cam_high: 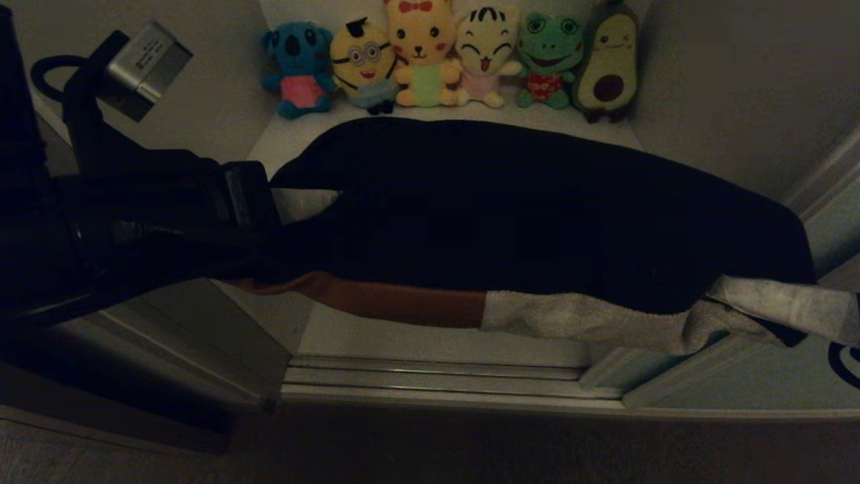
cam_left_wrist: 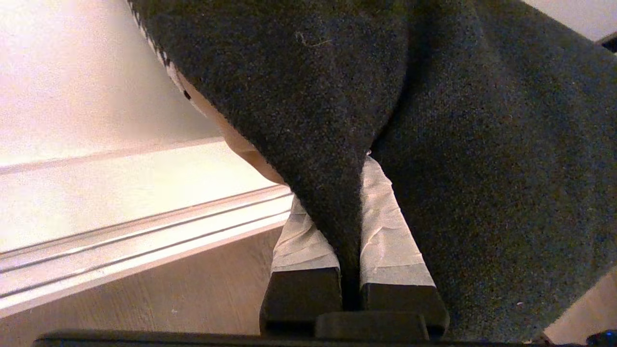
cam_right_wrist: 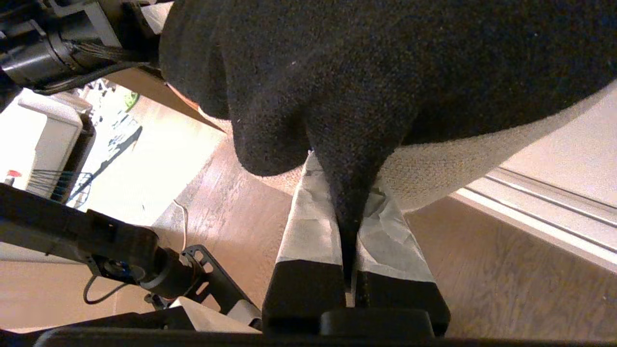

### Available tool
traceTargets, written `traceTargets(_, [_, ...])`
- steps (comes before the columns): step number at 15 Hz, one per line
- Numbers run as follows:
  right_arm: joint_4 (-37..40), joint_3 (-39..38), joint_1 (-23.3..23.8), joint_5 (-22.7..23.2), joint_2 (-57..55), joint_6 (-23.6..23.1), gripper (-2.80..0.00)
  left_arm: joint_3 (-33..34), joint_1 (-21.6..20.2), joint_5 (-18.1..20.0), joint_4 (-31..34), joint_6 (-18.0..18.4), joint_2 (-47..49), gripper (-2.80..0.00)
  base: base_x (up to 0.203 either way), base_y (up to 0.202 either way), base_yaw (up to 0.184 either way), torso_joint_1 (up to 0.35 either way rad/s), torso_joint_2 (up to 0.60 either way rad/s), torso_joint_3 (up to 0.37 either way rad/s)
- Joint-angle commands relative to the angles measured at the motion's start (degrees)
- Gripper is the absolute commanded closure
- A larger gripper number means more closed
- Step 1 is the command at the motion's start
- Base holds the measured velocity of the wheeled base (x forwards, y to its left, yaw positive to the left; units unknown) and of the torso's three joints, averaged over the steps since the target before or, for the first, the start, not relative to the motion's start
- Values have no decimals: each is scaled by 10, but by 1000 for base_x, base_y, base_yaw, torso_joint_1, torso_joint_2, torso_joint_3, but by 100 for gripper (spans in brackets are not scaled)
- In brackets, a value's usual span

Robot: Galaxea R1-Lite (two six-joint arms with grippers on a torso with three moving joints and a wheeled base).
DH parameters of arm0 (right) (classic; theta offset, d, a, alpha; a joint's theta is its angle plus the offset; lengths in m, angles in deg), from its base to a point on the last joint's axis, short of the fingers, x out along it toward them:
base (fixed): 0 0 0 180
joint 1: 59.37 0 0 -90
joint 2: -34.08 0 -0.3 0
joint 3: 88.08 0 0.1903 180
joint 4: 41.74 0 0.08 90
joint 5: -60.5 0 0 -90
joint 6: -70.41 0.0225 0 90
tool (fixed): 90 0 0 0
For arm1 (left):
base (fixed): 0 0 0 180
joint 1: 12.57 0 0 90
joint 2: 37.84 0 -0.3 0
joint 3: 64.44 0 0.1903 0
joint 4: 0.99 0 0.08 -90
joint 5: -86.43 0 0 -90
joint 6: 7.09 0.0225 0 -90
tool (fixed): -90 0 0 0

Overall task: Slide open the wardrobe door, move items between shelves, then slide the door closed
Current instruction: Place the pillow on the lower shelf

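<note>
A folded colour-block cloth hangs across the open wardrobe in the head view. The black part [cam_high: 537, 215] lies on top, with the rust-brown part [cam_high: 403, 302] and the pale grey-white knit [cam_high: 605, 319] part showing under its front edge. My left gripper [cam_high: 259, 202] [cam_left_wrist: 337, 183] is shut on the black part's left end. The right gripper [cam_right_wrist: 344, 173], at the right edge of the head view, is shut on a fold of the same black cloth [cam_right_wrist: 385, 72], with the knit [cam_right_wrist: 434, 168] just beneath. An off-white shelf [cam_high: 376, 339] lies under the cloth. The sliding wardrobe door [cam_high: 739, 386] is the pale panel at the lower right.
A row of plush toys [cam_high: 443, 60] lines the back of the shelf. Off-white wardrobe walls [cam_high: 725, 87] close in on both sides. The silver door track [cam_high: 437, 380] runs along the front edge, with wooden floor [cam_right_wrist: 482, 270] below it. My left arm's wrist camera [cam_high: 144, 64] juts up at the left.
</note>
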Motion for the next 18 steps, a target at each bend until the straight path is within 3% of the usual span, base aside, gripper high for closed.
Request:
traceTargets(1, [-2,1,0,0,1,1,0,-4,0,1,0,-2,-1,0,0,0,0,0,0,0])
traceTargets(12, [-3,-1,0,-1,0,2,0,-5,0,-1,-1,-1,14,0,-2,156,-1,1,3,3])
traceTargets(18, [-3,2,1,-1,6,2,0,-5,3,3,-1,0,2,0,0,10,1,1,0,0])
